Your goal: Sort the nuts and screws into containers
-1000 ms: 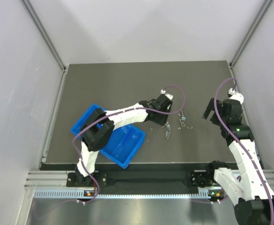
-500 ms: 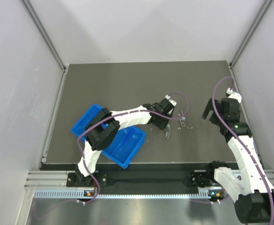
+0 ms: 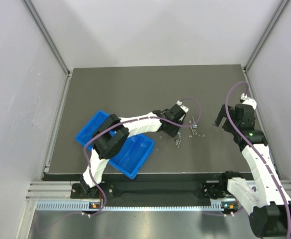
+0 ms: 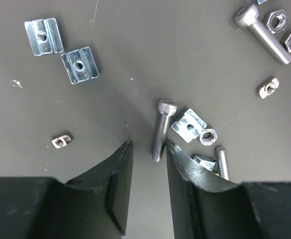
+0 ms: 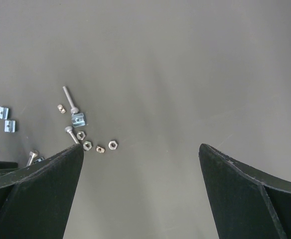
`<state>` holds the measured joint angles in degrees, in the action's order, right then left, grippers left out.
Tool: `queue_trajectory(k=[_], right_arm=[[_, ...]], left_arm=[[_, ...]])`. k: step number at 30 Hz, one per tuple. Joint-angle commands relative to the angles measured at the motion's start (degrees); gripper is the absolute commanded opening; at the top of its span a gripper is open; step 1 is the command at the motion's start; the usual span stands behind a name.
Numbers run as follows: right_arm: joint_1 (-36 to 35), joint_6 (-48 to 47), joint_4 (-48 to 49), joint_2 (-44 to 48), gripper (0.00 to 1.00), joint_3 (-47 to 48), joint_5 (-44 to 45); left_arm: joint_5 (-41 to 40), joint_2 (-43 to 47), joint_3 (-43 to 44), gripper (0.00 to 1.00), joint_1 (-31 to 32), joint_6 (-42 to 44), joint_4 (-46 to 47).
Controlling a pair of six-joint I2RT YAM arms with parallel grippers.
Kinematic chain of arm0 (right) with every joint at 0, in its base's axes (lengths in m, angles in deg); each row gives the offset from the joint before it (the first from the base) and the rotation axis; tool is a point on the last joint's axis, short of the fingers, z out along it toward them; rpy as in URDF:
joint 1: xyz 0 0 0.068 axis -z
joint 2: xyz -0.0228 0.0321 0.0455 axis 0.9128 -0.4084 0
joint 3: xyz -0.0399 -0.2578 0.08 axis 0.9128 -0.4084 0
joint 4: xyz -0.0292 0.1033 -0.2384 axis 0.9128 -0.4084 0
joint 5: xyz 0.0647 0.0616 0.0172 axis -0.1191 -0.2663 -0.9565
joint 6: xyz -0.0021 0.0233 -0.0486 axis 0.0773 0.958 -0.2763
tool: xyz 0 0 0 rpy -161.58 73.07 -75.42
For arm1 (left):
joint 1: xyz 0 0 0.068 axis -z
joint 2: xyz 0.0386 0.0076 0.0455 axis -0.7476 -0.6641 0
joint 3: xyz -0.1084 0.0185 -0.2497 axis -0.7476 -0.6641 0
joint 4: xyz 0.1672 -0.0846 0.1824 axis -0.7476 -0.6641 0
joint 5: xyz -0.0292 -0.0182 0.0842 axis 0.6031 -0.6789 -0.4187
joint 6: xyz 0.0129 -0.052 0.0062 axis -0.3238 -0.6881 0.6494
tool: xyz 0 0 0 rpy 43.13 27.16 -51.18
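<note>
A matte dark-grey table [image 3: 135,89] carries shiny silver screws [image 4: 163,130] with socket heads and threaded shafts, plus hexagonal and flat square nuts [image 4: 276,21], all lying right of the glossy blue plastic tray [image 3: 88,128]. The left claw [image 4: 148,144], smooth and black, stands narrowly parted around one screw's tip without gripping it. The right claw [image 5: 141,147] gapes wide nearby.

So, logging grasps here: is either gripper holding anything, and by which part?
Nothing held. The left gripper straddles a screw at its shaft end, unclamped; right gripper open, empty.
</note>
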<state>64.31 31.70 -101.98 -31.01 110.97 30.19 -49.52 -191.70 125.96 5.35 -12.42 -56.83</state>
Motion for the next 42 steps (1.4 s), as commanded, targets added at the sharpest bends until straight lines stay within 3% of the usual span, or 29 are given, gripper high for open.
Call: queue_trajectory(k=[1, 8, 12, 15, 20, 27, 33, 35, 38, 42], right_arm=[[0.88, 0.12, 1.46, 0.92, 1.0, 1.28, 0.47], [0.88, 0.21, 1.37, 1.09, 1.0, 1.28, 0.73], [0.97, 0.3, 1.02, 1.09, 1.0, 1.28, 0.82], [0.88, 0.3, 0.93, 1.53, 1.0, 1.01, 1.17], [0.88, 0.56, 1.02, 1.88, 1.0, 1.01, 1.17], [0.88, 0.82, 0.93, 2.41, 1.0, 0.4, 0.56], [0.79, 1.17, 1.72, 2.5, 1.0, -0.13, 0.47], [0.88, 1.26, 2.16, 2.24, 1.0, -0.39, 0.55], [0.88, 1.35, 2.6, 1.36, 1.0, -0.04, 0.38], [0.88, 1.44, 2.95, 0.57, 1.0, 0.4, 0.12]], left_arm=[[0.51, -2.65, 0.87, 0.38, 0.23, 0.78, 1.09], [-2.12, -4.84, 2.1, 0.36, 1.46, 1.75, 0.92], [-4.76, -6.34, 3.33, 0.2, 1.55, 0.96, -0.66], [-5.99, -6.69, 3.42, 0.0, 1.55, 0.43, -1.28], [-7.92, -2.49, 2.63, 0.0, 1.46, -2.55, -0.58], [-15.11, 16.2, 2.19, 0.0, -1.17, -9.74, -1.36], [-23.29, 33.61, -7.55, 0.0, -12.41, -21.35, -6.99], [-29.44, 38.63, -12.56, 0.0, -18.81, -23.9, -9.97], [-35.68, 43.73, -17.22, 0.0, -23.31, -26.19, -13.84], [-35.0, 48.67, -26.34, 0.0, -34.1, -27.78, -12.36]])
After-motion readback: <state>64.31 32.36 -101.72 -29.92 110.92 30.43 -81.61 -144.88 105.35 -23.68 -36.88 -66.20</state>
